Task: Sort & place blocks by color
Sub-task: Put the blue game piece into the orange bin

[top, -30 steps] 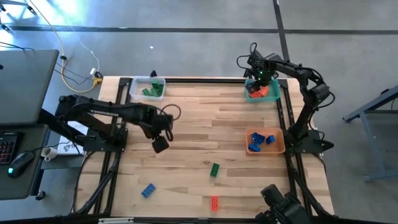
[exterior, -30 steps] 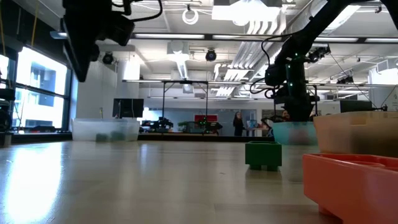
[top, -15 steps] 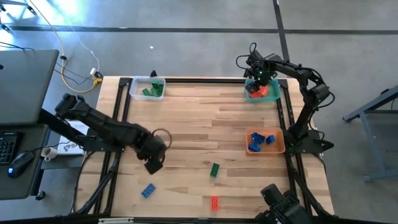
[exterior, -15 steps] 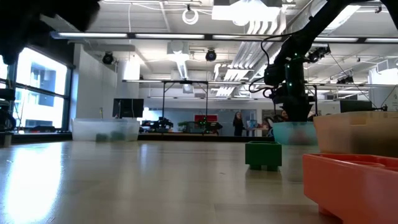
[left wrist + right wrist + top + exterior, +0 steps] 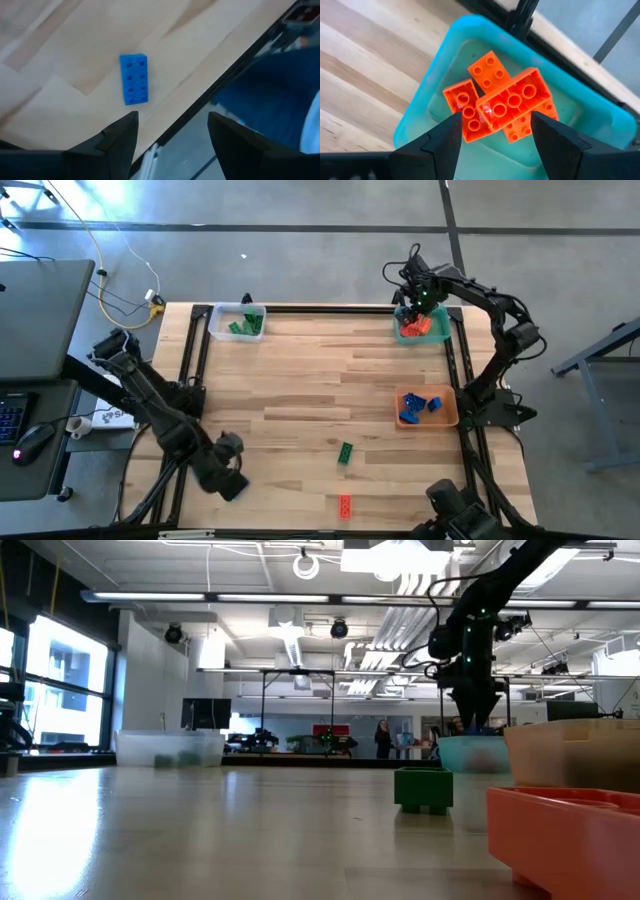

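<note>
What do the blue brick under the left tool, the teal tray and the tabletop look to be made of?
Blue brick: likely moulded plastic, even colour, crisp studs, slight sheen.
Teal tray: apparently plastic, smooth with rounded corners and a soft gloss; red bricks lie in it.
Tabletop: looks like wood planks, visible grain and joint lines, light finish; solid or veneer cannot be told.

My left arm reaches down toward the near left corner of the table, its left gripper (image 5: pixel 172 135) low over the wood, fingers (image 5: pixel 120 137) spread apart with nothing between them. My right arm stretches to the far right corner, right gripper (image 5: pixel 492 135) pointing down, fingers parted, empty.
</note>
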You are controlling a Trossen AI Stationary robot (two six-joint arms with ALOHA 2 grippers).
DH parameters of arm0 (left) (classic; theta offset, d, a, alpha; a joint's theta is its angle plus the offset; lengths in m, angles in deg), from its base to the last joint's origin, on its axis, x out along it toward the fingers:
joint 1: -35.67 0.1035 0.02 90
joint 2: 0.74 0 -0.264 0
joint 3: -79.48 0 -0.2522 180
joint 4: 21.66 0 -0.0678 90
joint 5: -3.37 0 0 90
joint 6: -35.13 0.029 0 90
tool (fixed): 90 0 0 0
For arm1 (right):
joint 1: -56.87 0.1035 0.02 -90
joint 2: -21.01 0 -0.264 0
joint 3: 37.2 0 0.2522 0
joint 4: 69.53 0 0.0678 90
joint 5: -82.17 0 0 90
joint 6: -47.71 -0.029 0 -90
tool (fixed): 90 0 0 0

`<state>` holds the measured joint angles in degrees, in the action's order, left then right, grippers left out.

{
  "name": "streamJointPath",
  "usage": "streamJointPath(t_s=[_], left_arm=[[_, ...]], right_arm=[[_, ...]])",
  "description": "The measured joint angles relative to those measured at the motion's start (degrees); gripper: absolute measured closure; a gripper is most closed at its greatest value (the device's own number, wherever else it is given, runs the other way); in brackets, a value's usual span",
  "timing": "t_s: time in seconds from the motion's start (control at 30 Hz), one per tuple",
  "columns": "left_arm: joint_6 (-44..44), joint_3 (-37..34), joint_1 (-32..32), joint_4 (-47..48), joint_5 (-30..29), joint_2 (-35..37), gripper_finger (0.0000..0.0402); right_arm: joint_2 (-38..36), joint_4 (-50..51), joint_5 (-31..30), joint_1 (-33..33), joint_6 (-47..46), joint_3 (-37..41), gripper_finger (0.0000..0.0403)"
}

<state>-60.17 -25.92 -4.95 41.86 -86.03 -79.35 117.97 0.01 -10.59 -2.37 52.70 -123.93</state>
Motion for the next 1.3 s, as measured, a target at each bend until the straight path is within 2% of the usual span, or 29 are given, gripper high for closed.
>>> streamJointPath(t_s=[0.1,0.3,0.6,0.8,1.3], left_arm=[[-6.2,0.0,-2.3,-0.7,-2.5,-1.7,0.0177],[-12.6,0.0,-4.1,-3.0,-2.6,-6.3,0.0177],[-11.6,0.0,-3.0,-4.6,-2.1,-12.8,0.0177],[-11.5,0.0,-2.0,-4.8,0.8,-16.6,0.0177],[-9.0,0.0,-1.3,-6.4,5.2,-22.4,0.0177]], right_arm=[[-1.8,-1.0,0.0,0.0,0.0,0.0,0.0181],[-4.0,-3.0,0.0,0.0,0.0,0.0,0.0181],[-4.4,-4.3,0.3,0.0,0.0,0.0,0.0181],[-4.4,-4.3,2.5,0.0,-0.1,0.0,0.0181],[-4.4,-4.3,2.6,0.0,0.0,0.0,0.0181]])
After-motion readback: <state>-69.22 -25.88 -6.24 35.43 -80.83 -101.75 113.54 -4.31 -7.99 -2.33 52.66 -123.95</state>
